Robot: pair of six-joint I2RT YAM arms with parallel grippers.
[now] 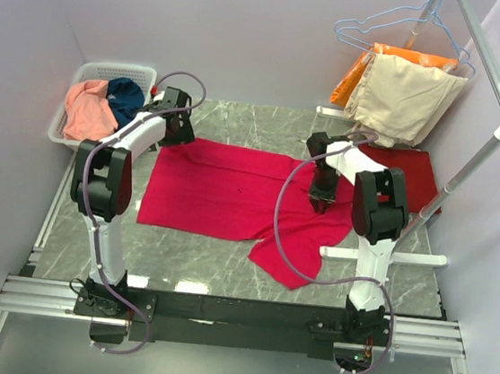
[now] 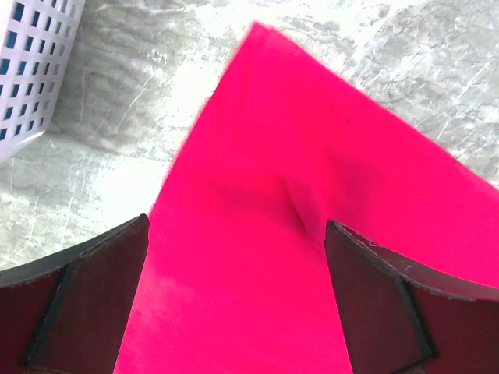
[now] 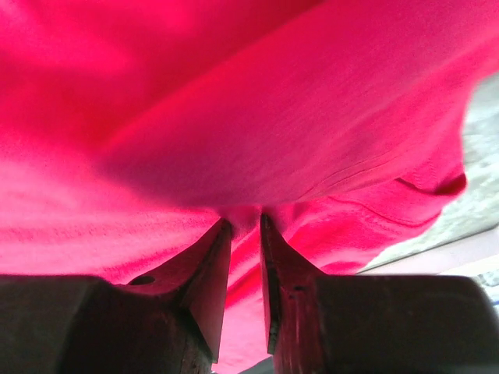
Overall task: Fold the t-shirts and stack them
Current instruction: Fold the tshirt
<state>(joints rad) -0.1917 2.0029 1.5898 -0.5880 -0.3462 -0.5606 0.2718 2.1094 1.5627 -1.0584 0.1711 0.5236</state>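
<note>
On the grey marble desk (image 1: pixel 239 127), your right fingers (image 3: pixel 207 288) pinching the crimson cloth t-shirt (image 1: pixel 223 188), your left fingers (image 2: pixel 86 304) wide open over its edge.

Grey marble table (image 1: pixel 188 257), crimson t-shirt (image 1: pixel 223 188), darker red t-shirt (image 1: pixel 417 174), white basket (image 1: pixel 80 73)

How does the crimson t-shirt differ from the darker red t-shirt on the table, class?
The crimson t-shirt is brighter; the darker red t-shirt is duller. The crimson one sprawls unfolded across mid-table; the darker one lies flat at the far right. The right gripper pinches the crimson one; no gripper holds the darker one. Both are plain cloth on the table.
</note>
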